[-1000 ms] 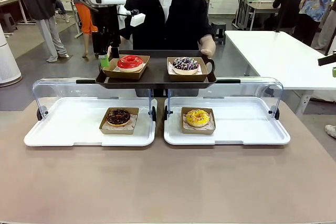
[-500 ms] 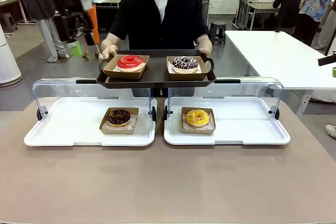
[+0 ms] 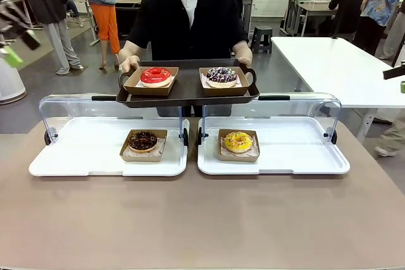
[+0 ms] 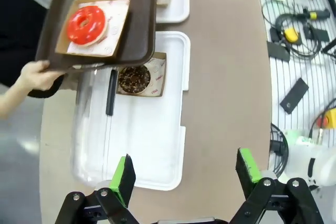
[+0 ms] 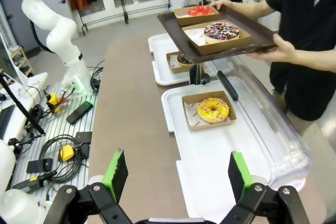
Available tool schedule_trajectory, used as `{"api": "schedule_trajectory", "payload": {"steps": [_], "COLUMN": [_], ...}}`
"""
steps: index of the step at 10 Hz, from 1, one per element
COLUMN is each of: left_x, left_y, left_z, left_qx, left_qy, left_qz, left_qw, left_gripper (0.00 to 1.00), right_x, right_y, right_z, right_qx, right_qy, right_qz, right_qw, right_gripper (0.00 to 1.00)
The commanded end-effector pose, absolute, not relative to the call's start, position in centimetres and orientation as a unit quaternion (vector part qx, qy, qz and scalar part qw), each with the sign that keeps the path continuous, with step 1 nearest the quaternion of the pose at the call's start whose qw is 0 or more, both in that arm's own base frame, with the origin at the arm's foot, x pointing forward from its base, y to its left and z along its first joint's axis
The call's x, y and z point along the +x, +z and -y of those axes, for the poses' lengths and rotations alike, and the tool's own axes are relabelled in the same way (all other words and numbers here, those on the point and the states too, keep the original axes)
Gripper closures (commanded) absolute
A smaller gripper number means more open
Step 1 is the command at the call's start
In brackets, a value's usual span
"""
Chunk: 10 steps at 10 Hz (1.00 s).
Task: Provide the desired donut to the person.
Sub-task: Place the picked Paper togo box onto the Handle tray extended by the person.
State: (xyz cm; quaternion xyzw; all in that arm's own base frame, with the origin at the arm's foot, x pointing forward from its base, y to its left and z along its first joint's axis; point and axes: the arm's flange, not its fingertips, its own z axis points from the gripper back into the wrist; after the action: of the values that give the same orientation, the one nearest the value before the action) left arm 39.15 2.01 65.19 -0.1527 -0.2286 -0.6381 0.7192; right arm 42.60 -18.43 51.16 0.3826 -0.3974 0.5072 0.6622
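Left arm [image 3: 14,36] is motion-blurred at front view's 10 o'clock edge; dark tray [image 4: 139,22] hides part of choc donut [image 4: 134,78].

no legible txt, no labels (anywhere)

1. The person [image 3: 190,20], in a black short-sleeved shirt over a white top, stands at the far side of the desk [image 3: 202,219] holding a dark tray [image 3: 188,93] level with both hands.
2. A red donut [image 3: 155,75] sits in a cardboard holder on the tray's left half.
3. A sprinkled donut [image 3: 222,76] sits in its holder on the right half.
4. A chocolate donut [image 3: 143,140] and a yellow donut [image 3: 238,141] lie in holders on white trays on the desk.
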Motion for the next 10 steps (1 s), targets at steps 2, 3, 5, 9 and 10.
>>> {"api": "schedule_trajectory", "payload": {"steps": [2,3,5,9,10], "left_x": [38.1,38.2,38.6,39.2,39.0], "left_y": [62.8,61.6,58.5,51.0,49.1], "left_z": [-8.6,-11.1,-14.8,-16.9,-16.8], "left_qx": [-0.246,-0.284,-0.334,-0.386,-0.394], "left_qy": [-0.608,-0.602,-0.585,-0.578,-0.571], "left_qz": [0.312,0.336,0.380,0.403,0.406], "left_qw": [0.687,0.666,0.634,0.596,0.596], "left_gripper": [0.00,0.00,0.00,0.00,0.00], "right_x": [42.5,42.5,42.5,42.5,42.5], "right_y": [51.3,51.3,51.3,51.3,51.3], "right_z": [18.2,18.2,18.2,18.2,18.2], "right_qx": [0.387,0.387,0.387,0.387,0.387], "right_qy": [0.503,0.503,0.503,0.503,0.503], "right_qz": [0.398,0.398,0.398,0.398,0.398], "right_qw": [0.663,0.663,0.663,0.663,0.663], "right_gripper": [0.00,0.00,0.00,0.00,0.00]}}
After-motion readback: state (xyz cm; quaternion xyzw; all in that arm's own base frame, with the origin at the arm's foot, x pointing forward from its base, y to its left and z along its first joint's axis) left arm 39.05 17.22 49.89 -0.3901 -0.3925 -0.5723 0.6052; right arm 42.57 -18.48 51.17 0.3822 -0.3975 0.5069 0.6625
